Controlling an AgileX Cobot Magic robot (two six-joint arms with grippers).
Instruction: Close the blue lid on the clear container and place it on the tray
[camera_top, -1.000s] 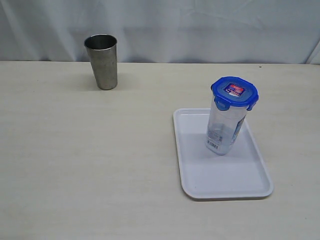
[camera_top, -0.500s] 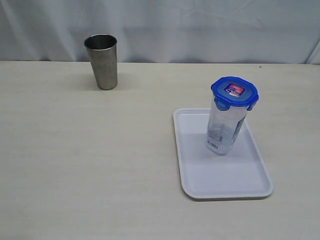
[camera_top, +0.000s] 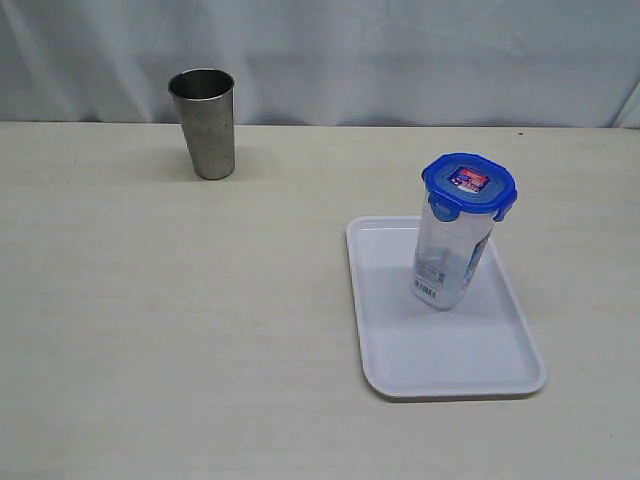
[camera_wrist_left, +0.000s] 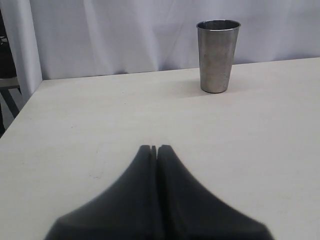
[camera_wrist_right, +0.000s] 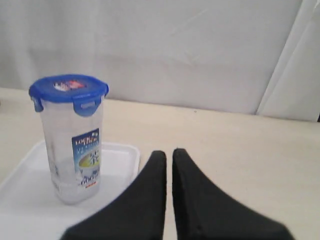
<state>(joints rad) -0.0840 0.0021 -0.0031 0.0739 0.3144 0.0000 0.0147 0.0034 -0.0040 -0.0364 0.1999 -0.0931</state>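
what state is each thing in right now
tray: lying flat, right way up
clear container: upright on the tray, closed
blue lid: on the container, visible flaps folded down
steel cup: upright, open-topped, off the tray
left gripper: shut, empty
right gripper: shut, empty

Soft, even light on the pale desk (camera_top: 200, 330); faint shadows; left hand (camera_wrist_left: 156, 148) and right hand (camera_wrist_right: 169, 152) blurred up close.

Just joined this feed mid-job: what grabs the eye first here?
The clear container, capped with the blue lid, stands upright on the white tray, right of centre in the exterior view. A grey steel cup stands alone at the back left, far from the tray.
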